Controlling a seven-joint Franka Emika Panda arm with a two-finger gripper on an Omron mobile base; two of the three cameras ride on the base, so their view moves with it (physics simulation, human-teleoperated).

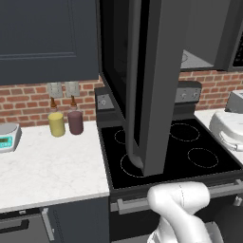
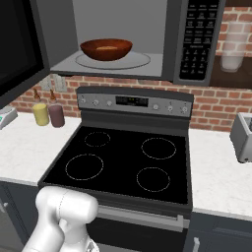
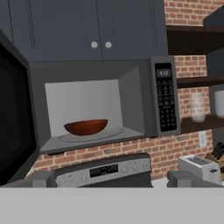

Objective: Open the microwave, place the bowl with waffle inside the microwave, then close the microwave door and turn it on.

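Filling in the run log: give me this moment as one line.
bowl: inside microwave, on turntable | microwave door: open | fingers: open, empty | next: close door

Brick wall (image 2: 216, 108), dark cabinets (image 1: 45, 40), white counter (image 1: 47, 166).

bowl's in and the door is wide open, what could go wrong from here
1. The microwave door hangs wide open over the stove; a push from a poor angle may slide off its edge.
2. The bowl sits left of centre on the turntable; a hard slam might shift it.
3. The open gripper could press a wrong key on the keypad.
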